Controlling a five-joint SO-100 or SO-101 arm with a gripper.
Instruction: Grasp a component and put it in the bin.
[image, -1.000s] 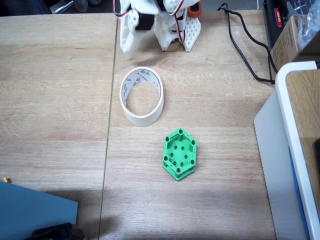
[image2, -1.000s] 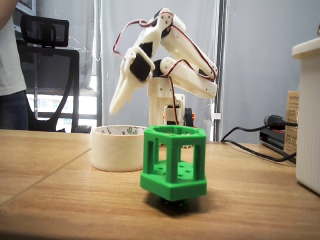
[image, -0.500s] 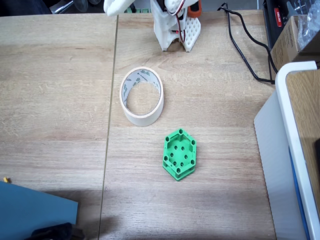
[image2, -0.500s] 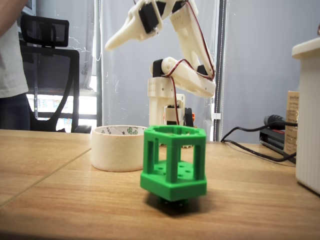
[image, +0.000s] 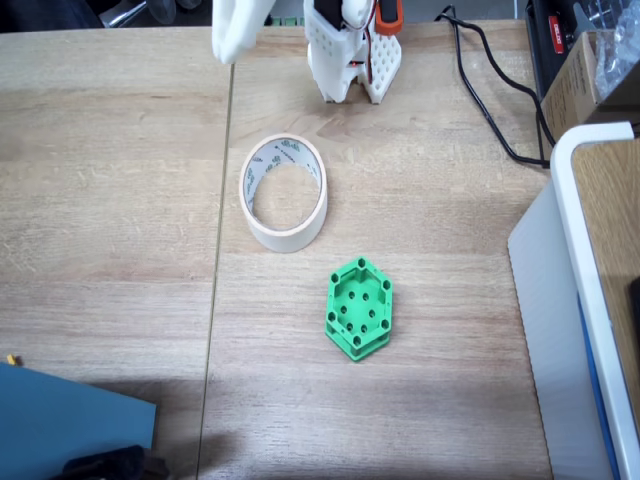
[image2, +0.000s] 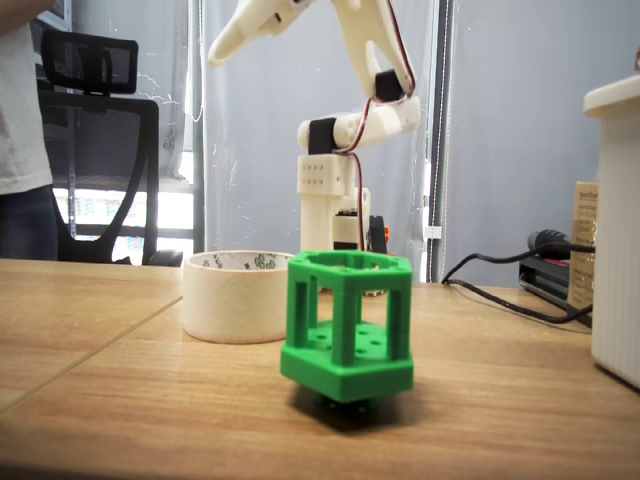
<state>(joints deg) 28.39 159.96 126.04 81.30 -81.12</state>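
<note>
Claw (image2: 222, 47) has risen, its spread unclear; component (image: 359, 307) sits ungrasped at five o'clock from bin (image: 284, 192).

Counter (image: 110, 200): light wood, seamed.
White box (image: 575, 300): blue-edged, at the counter's right edge.
Black cable (image: 490, 95): along the counter's far right.
Blue sheet (image: 60, 420): counter's near-left corner.
Office chair (image2: 95, 150): behind the counter, beside a person (image2: 25, 140).

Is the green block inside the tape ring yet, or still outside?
Outside. The green block sits on the table apart from the tape ring, whose middle shows bare wood in the view from above.
</note>
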